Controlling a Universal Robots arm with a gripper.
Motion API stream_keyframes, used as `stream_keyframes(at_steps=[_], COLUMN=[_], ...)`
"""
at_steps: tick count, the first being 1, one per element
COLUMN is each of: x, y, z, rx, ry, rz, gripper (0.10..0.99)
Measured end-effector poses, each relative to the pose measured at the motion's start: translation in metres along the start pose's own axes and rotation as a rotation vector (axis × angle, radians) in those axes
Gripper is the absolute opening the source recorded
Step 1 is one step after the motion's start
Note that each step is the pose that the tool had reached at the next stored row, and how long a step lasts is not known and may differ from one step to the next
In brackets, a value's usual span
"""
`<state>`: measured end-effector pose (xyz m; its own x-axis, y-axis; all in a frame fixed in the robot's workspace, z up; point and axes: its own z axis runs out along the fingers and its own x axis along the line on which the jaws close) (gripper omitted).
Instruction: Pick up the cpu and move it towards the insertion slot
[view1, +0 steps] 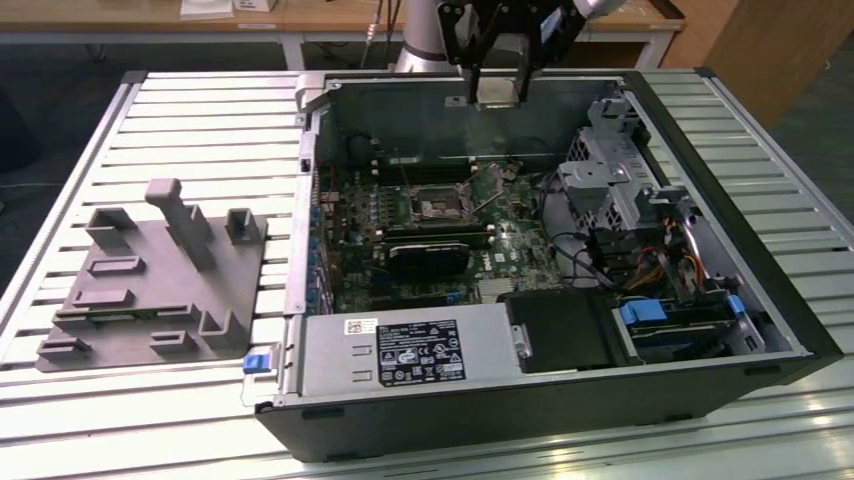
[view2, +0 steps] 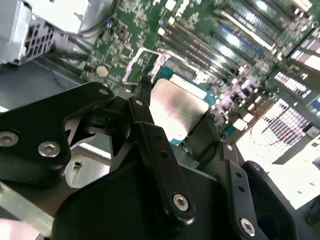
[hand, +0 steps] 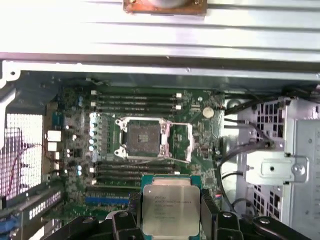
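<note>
Fingers (hand: 137, 210) grip the cpu (hand: 170, 207) — lower edge hidden.

The exterior view is looking down from afar at the open computer case (view1: 534, 250); both wrist views are sharing its motherboard (hand: 150, 145) up close.

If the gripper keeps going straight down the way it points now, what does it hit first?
Probably the motherboard near the insertion slot. The gripper, holding the cpu, points into the open case; depth is unclear, so the exact spot is uncertain.
</note>
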<state>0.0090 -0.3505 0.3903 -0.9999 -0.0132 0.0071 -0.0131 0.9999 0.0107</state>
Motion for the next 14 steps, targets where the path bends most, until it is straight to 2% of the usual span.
stream_keyframes(at_steps=[5, 7, 9, 11, 14], x=[0.0124, 0.0173, 0.0227, 0.0264, 0.0351], y=[0.0085, 0.0101, 0.0102, 0.0103, 0.0104], z=[0.0045, 0.0057, 0.0060, 0.0064, 0.0071], rx=[0.001, 0.001, 0.002, 0.002, 0.001], ry=[0.0000, -0.0002, -0.0041, -0.0141, -0.0376], rz=[-0.001, -0.002, -0.002, -0.002, -0.002], gripper=[0.545, 0.545, 0.545, 0.545, 0.545])
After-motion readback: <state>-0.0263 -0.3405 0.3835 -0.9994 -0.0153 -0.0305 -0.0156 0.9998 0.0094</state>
